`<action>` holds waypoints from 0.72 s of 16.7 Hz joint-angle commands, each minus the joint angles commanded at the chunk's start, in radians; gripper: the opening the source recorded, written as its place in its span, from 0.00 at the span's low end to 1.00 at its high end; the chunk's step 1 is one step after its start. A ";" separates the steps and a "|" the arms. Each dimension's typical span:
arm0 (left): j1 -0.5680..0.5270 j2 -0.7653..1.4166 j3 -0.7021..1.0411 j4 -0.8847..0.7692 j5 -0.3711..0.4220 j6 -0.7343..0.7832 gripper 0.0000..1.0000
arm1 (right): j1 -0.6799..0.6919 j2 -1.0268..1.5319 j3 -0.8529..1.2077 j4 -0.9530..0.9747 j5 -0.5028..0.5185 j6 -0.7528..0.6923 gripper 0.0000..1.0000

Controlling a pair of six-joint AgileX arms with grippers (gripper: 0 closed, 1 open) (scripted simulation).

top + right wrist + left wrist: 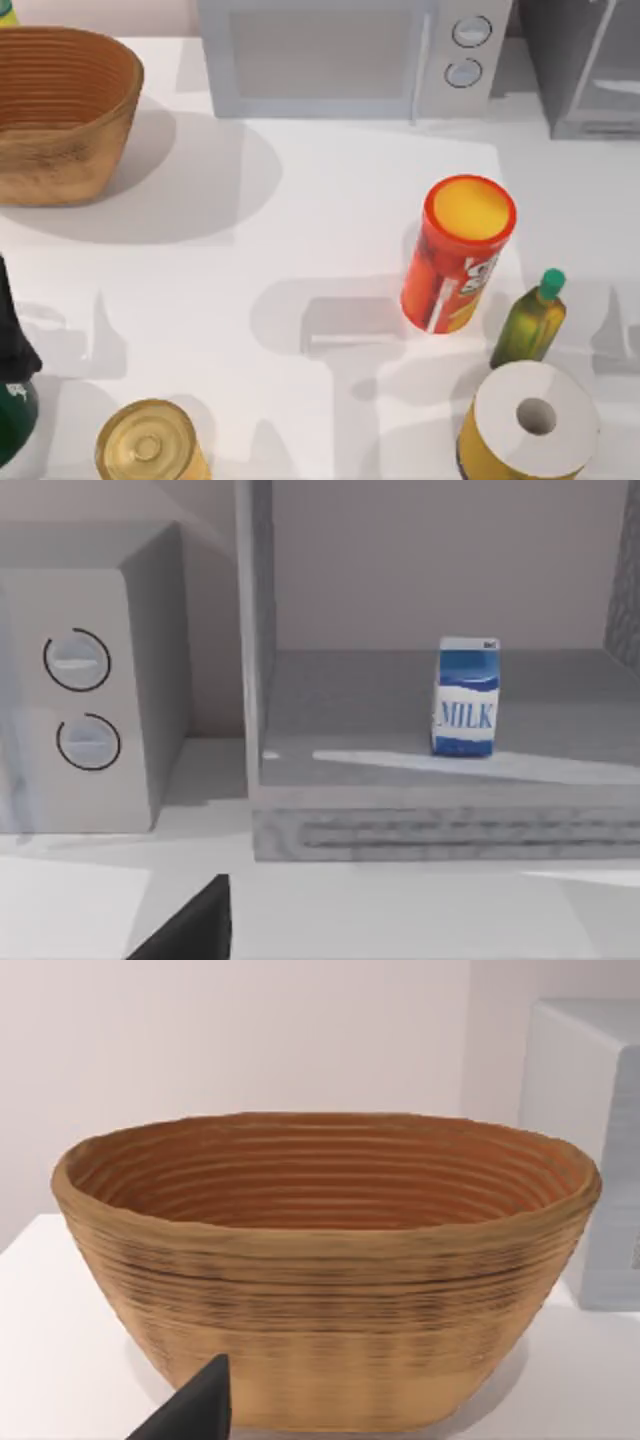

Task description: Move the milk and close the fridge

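A dark fingertip of the right tool [190, 925] pokes into the right wrist view, low over the white bench [400, 910], and whether that tool is spread or pressed together I cannot tell. Beyond it stands the fridge [450, 830], its grey compartment open to the camera, and the milk [466, 697] sits upright on the compartment floor, apart from the side walls (the word MILK faces out). Just beside the fridge stands the microwave [90, 700] with its two round knobs one above the other. A dark fingertip of the left tool [195, 1410] shows the same way in the left wrist view, and its state cannot be told either; it points at the woven basket [330, 1290], which rests on the bench near the microwave's side. From above, the basket [60, 110] sits at the far left, the microwave [340, 55] at the far middle and the fridge [585, 65] at the far right corner. Nearer stand a red can [458, 252], a green-capped oil bottle [530, 320] just beside it, a paper roll [530, 420] and a tin can [150, 445]. A dark bottle [12, 380] stands at the left edge.
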State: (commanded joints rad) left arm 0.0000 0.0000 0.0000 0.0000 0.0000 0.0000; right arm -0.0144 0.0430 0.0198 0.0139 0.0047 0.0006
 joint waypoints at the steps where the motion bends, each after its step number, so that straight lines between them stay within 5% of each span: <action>1: 0.000 0.000 0.000 0.000 0.000 0.000 1.00 | 0.008 -0.025 -0.012 -0.008 -0.003 0.000 1.00; 12: 0.000 0.000 0.000 0.000 0.000 0.000 1.00 | 0.008 -0.105 0.035 -0.115 0.000 -0.005 1.00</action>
State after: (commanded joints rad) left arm 0.0000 0.0000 0.0000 0.0000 0.0000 0.0000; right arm -0.0067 -0.0615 0.0550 -0.1014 0.0045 -0.0041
